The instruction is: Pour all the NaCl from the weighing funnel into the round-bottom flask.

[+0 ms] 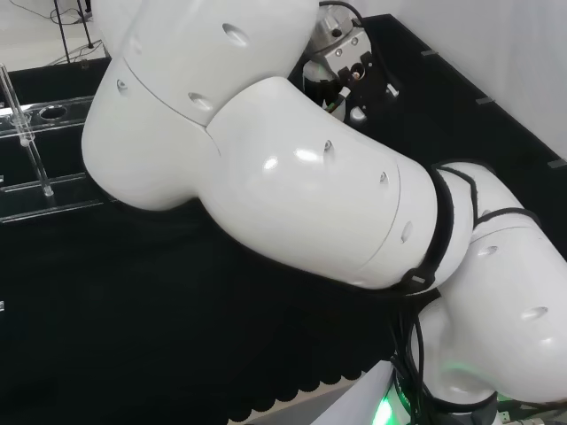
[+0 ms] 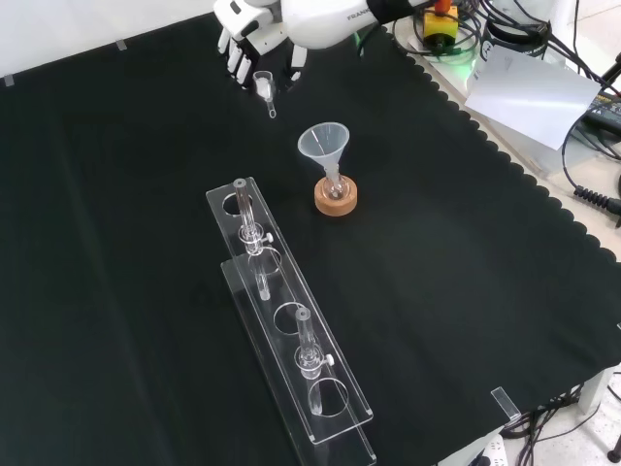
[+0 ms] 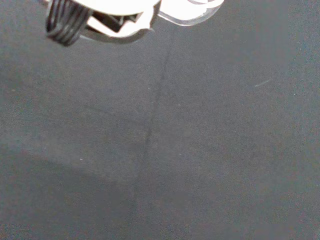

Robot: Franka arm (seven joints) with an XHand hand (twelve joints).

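In the front view the hand [image 2: 254,37] is at the top of the cloth, and its fingers [image 2: 236,60] point down and curl around the wide end of a small clear weighing funnel [image 2: 264,87]. The funnel hangs from the fingers with its thin stem pointing down and a little toward the viewer, well above the black cloth [image 2: 116,243]. Its long line runs from the fingers toward the middle of the bench. That is where the hand must go, I think: a big clear funnel [image 2: 324,144] stands nearer the viewer and a bit to the right in that view, stuck in the neck of a round-bottom flask [image 2: 335,187] on a cork ring [image 2: 337,199]. The two are near but do not touch. I cannot tell if there is salt in the small funnel or in the flask. Closer still lies a clear rack [image 2: 291,340] with glass tubes [image 2: 255,238] standing in it.
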